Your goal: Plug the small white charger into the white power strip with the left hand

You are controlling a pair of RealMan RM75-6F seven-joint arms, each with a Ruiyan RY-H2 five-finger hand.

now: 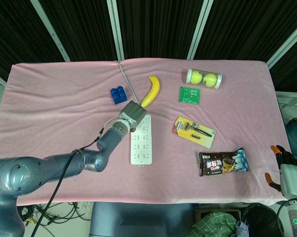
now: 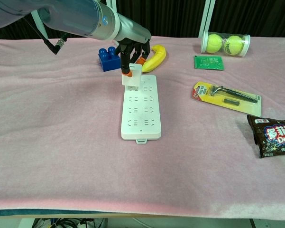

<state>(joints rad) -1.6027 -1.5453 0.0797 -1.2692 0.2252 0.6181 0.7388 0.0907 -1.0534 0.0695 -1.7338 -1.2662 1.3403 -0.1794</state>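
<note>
The white power strip (image 2: 141, 109) (image 1: 142, 143) lies lengthwise in the middle of the pink cloth. My left hand (image 2: 133, 50) (image 1: 132, 113) hovers over the strip's far end and grips the small white charger (image 2: 132, 75) from above. The charger hangs upright, its underside just above or touching the far left sockets; whether its prongs are in I cannot tell. In the head view the hand hides the charger. My right hand (image 1: 285, 170) shows at the lower right edge of the head view, off the table, holding nothing, fingers partly curled.
A blue toy block (image 2: 109, 58) and a banana (image 2: 154, 57) lie just behind the strip's far end. A razor pack (image 2: 226, 97), a green sachet (image 2: 208, 62), a tennis ball tube (image 2: 225, 43) and a chocolate snack bag (image 2: 274, 134) lie to the right.
</note>
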